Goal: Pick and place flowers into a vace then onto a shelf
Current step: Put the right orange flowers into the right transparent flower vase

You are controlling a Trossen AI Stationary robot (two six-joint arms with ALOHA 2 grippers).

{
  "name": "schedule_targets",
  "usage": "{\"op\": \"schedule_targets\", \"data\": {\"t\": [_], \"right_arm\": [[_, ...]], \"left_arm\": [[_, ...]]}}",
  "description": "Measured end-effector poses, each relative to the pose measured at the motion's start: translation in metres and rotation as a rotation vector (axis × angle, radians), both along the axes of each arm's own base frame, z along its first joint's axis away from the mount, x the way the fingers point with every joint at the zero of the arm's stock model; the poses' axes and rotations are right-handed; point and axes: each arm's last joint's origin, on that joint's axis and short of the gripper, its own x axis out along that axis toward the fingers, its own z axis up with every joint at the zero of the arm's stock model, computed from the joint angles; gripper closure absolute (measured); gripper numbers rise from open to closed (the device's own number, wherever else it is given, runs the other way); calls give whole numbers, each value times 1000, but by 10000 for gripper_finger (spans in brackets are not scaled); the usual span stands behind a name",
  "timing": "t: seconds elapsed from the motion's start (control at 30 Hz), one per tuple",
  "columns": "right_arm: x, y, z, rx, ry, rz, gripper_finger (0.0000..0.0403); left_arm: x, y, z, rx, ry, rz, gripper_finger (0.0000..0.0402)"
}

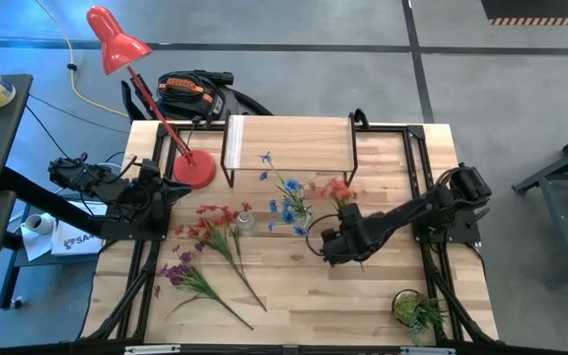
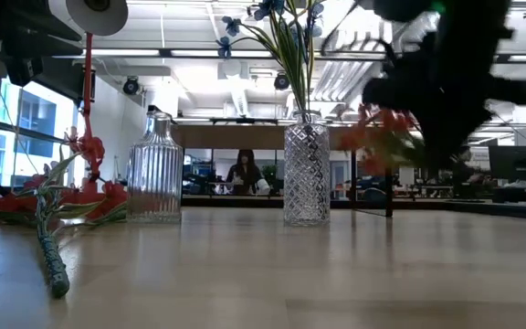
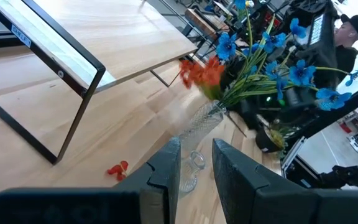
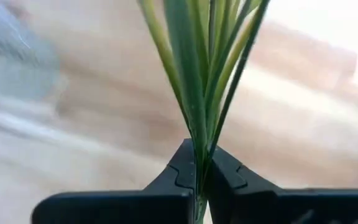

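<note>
Cut-glass vase (image 2: pixel 307 174), wood table (image 1: pixel 294 286)

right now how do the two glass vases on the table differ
The cut-glass vase holds blue flowers; the ribbed vase stands empty. The cut-glass vase is a slim straight cylinder with a diamond pattern; the ribbed vase is wider, with vertical ribs and a narrow neck. Both are clear glass and upright on the table.
</note>
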Motion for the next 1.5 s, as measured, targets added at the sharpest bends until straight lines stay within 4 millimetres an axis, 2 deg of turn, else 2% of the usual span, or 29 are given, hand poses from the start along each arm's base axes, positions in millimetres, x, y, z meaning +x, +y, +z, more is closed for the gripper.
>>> {"op": "schedule_targets", "data": {"t": [0.07, 0.33, 0.47, 0.7, 0.83, 0.93, 1.07, 1.17, 1.33, 1.5], "right_arm": [[4, -2, 15, -29, 2, 6, 398], [-5, -8, 59, -145, 178, 42, 400], [4, -15, 86, -232, 96, 116, 401], [18, -45, 139, -461, -24, 179, 402], [20, -60, 175, -657, -177, 167, 402], [21, -61, 190, -763, -284, 134, 402], [20, -47, 190, -829, -421, 102, 402], [19, -28, 179, -876, -556, 59, 402], [5, -2, 146, -928, -674, 10, 402], [-9, 2, 109, -882, -767, -15, 401]], "left_arm": [[0, 0, 0, -2, -4, 0, 275], [0, 0, 1, -5, -5, -9, 275], [0, 0, 1, -5, -5, -7, 275], [0, 0, 1, -3, -5, 0, 275], [0, 0, 1, -3, -6, -1, 275], [0, 0, 1, -4, -5, -4, 275], [0, 0, 0, -4, -5, -6, 275], [0, 0, 0, -4, -4, -7, 275], [0, 0, 0, -3, -3, -8, 275], [0, 0, 0, -2, -3, -8, 275]]}}
